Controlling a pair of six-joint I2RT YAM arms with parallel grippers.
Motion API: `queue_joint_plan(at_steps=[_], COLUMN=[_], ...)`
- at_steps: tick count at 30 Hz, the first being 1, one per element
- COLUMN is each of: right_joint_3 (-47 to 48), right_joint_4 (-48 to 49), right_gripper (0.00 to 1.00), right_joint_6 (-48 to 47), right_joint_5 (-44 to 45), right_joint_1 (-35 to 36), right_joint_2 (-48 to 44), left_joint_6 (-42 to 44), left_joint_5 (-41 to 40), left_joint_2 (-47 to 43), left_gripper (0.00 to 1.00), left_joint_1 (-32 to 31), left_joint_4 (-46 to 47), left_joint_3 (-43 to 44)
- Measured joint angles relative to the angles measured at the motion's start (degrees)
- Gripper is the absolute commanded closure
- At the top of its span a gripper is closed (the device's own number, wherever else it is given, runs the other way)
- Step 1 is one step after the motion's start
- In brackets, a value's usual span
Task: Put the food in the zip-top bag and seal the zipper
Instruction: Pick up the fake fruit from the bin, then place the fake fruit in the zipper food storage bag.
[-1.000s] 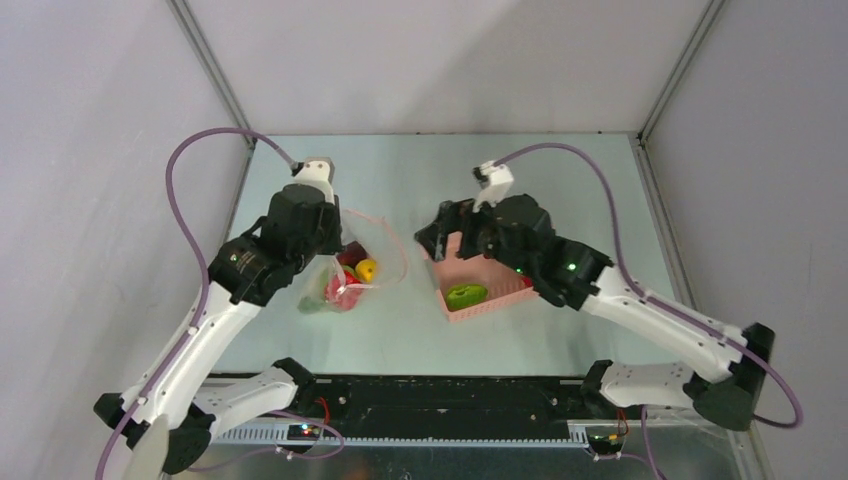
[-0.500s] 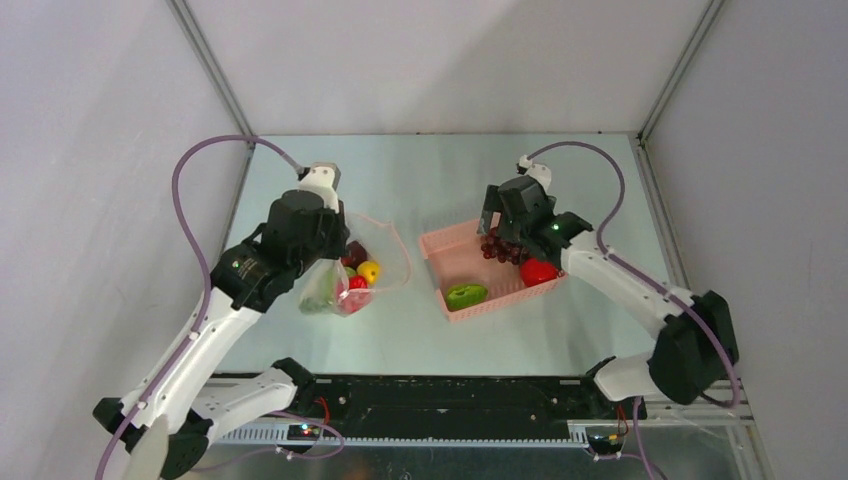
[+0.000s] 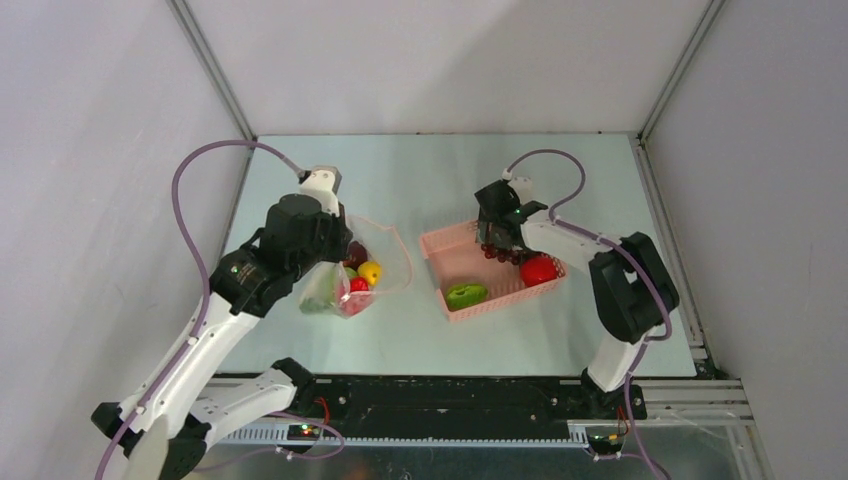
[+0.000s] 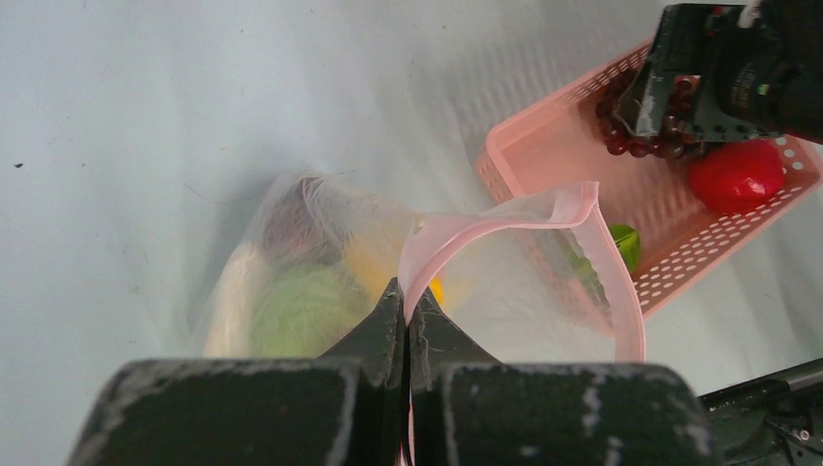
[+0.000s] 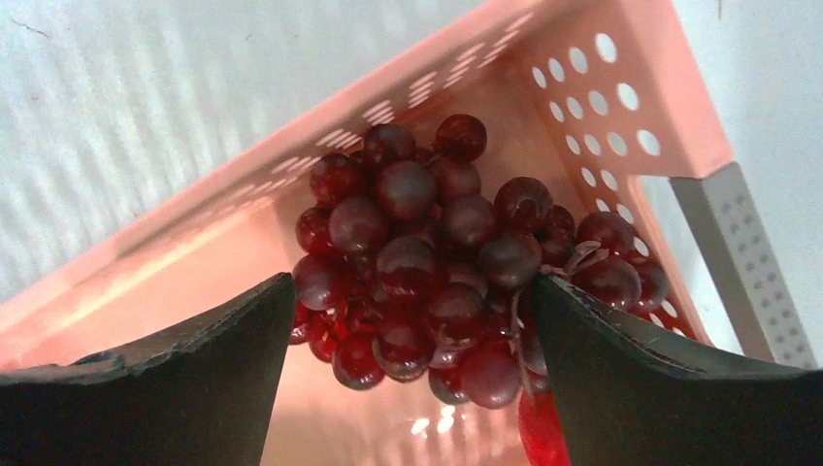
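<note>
The clear bag [image 3: 350,278] lies on the left of the pale table [image 3: 420,180], its thin plastic crumpled and glossy. Its mouth is held up and open towards the right. Inside it sit a round yellow piece [image 3: 369,271], a red piece [image 3: 357,285], a dark maroon piece [image 3: 355,252] on the far side, and a leafy green piece [image 3: 320,298] beside a white oblong one [image 4: 228,306]. The left gripper [image 4: 406,303] has its fingers pressed together on the zipper [image 4: 505,218], a narrow pale pink strip that curls in a loop around the mouth.

To the right, apart from the bag, stands the pink basket [image 3: 470,262], rectangular, of hard plastic with slatted and perforated walls. It holds 3 things: a bunch of grapes [image 5: 417,223], dark red and shiny, in its far corner, a smooth red piece [image 3: 538,270] at its right end, and a lime-green piece [image 3: 465,295] at its near left. The right gripper [image 5: 410,286] is down in the basket with its fingers wide apart, 1 on each side of the bunch.
</note>
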Motion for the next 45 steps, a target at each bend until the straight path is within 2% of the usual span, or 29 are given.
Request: queue_joint_plan(at_steps=[3, 5, 9, 11, 13, 15, 23, 33, 38, 45], right_joint_3=[1.99, 2.47, 2.84, 2.89, 2.91, 2.91, 2.84, 2.58, -0.13, -5.27], right_joint_4=[-0.85, -1.31, -2.16, -2.27, -2.34, -2.62, -5.92, -4.98, 0.81, 14.60], right_gripper=[0.19, 0.29, 0.75, 0.89, 0.97, 1.00, 1.00, 1.00, 1.00, 1.00], right_joint_6=[0.85, 1.57, 2.71, 3.63, 3.78, 3.91, 3.28, -1.88, -5.60, -11.21], right_joint_5=[0.24, 0.42, 1.51, 2.40, 3.39, 4.44, 6.99, 5.86, -2.86, -24.20], right_joint_1=[0.11, 0.13, 0.15, 0.22, 0.42, 0.79, 3.23, 10.16, 10.99, 13.14], right_joint_2=[2.56, 3.45, 3.85, 3.85, 3.69, 3.26, -2.80, -21.70, -31.21, -41.27], left_joint_6=[0.00, 0.00, 0.02, 0.02, 0.02, 0.02, 0.02, 0.02, 0.02, 0.02], left_joint_5=[0.20, 0.24, 0.26, 0.26, 0.24, 0.24, 0.24, 0.24, 0.31, 0.68], left_joint_2=[-0.20, -0.22, -0.22, -0.22, -0.22, -0.24, -0.33, -0.35, -0.35, -0.35], left_gripper=[1.00, 1.00, 1.00, 1.00, 1.00, 1.00, 1.00, 1.00, 1.00, 1.00], left_joint_1=[0.02, 0.00, 0.00, 0.02, 0.00, 0.00, 0.02, 0.00, 0.02, 0.02], left_joint_4=[0.39, 0.42, 0.44, 0.44, 0.44, 0.44, 0.87, 1.11, 1.22, 1.25], left_joint_3=[-0.17, -0.26, -0.26, -0.26, -0.26, -0.26, -0.70, -0.76, -0.79, -0.79])
